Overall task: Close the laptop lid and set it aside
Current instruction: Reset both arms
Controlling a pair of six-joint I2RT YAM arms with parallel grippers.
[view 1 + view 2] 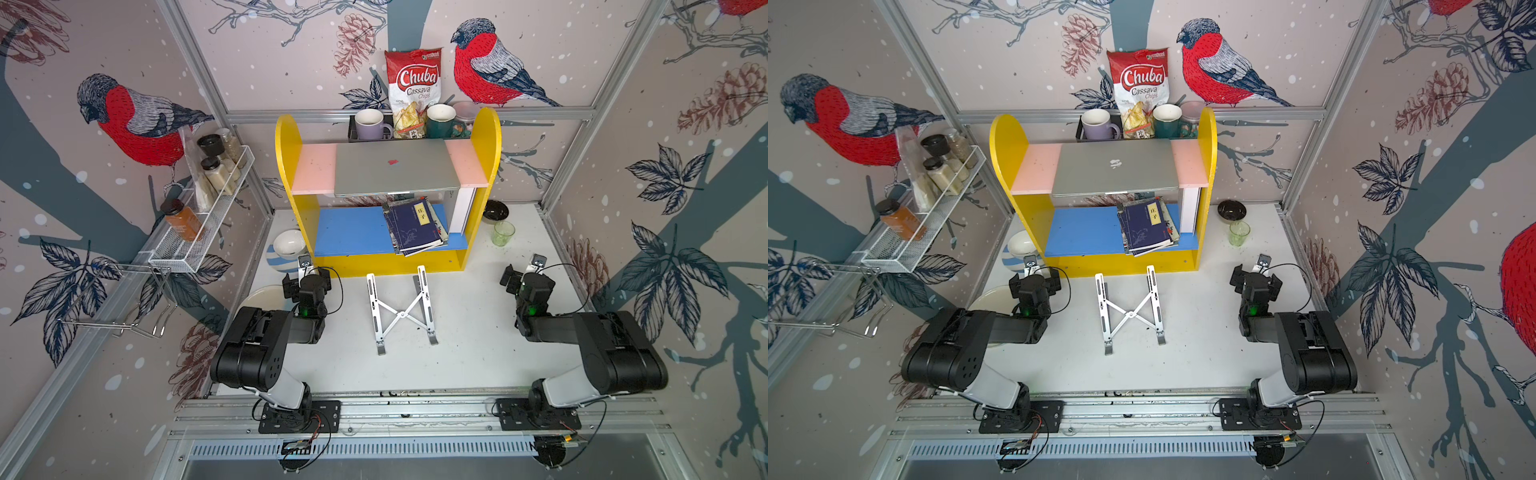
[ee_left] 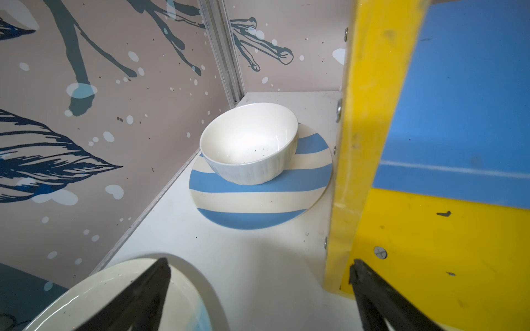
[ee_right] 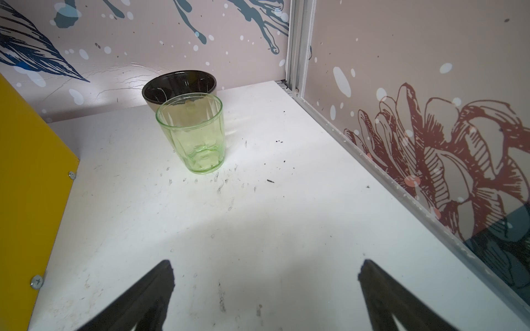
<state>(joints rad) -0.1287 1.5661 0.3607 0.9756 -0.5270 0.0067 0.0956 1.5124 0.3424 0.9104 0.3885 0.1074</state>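
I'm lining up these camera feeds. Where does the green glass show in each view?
Top view: green glass on the table, right of the yellow shelf.
Top view: green glass in front of the black bowl.
Left wrist: not in it.
Right wrist: green glass mid-frame, black bowl behind it.
Shared by all: the yellow shelf.
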